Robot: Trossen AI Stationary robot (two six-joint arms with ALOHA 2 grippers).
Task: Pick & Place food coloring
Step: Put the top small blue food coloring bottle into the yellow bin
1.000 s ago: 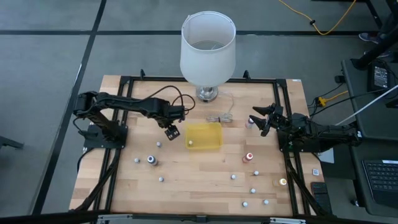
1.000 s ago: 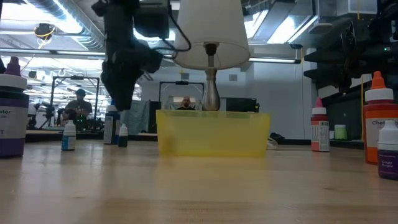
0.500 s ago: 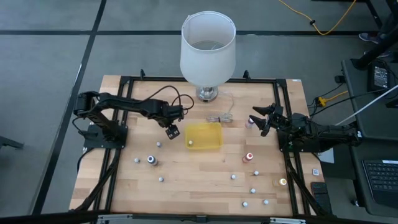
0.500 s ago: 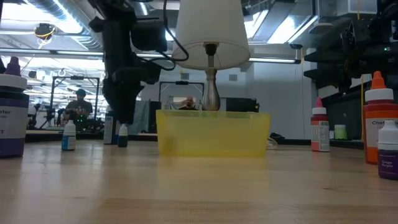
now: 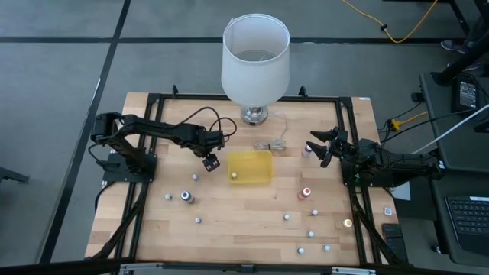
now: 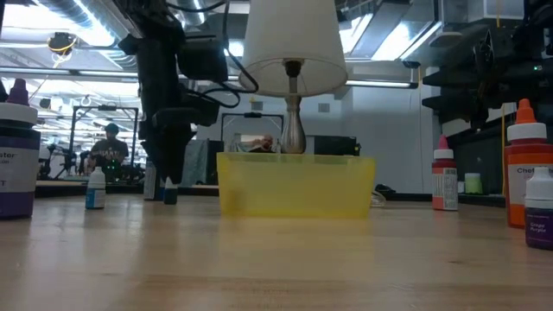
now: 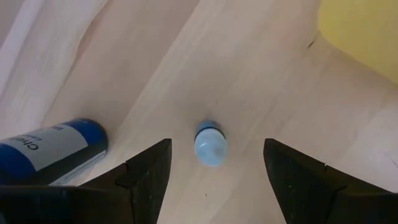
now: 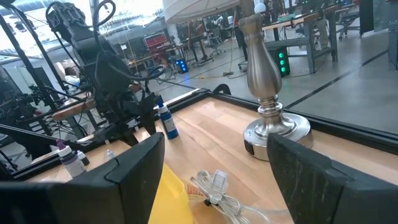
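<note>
We find even, bright overhead light on the table (image 5: 229,214), shadows faint. Low view: ceiling strips (image 6: 78,53) glare behind, near boards blurred. Between the left fingers (image 7: 143,180) a bottle cap (image 7: 211,143) reads soft; the fingers themselves are dark, unfocused.

The desk (image 5: 229,221) was pale wood with a light grain, framed by black rails. The tray (image 5: 250,167) was translucent yellow. The lampshade (image 5: 255,57) was white on a silvery metal base (image 8: 273,127). Both arms were black, as were the left gripper (image 7: 214,180) and the right gripper (image 8: 214,168). One food coloring bottle (image 7: 211,142) showed a light blue cap from above; another (image 5: 306,192) had a red top, one (image 5: 347,224) an orange top (glowing slightly yellow), and one (image 5: 186,196) a dark blue top. A standing bottle (image 7: 53,146) was dark blue with a white label. The floor was grey.
</note>
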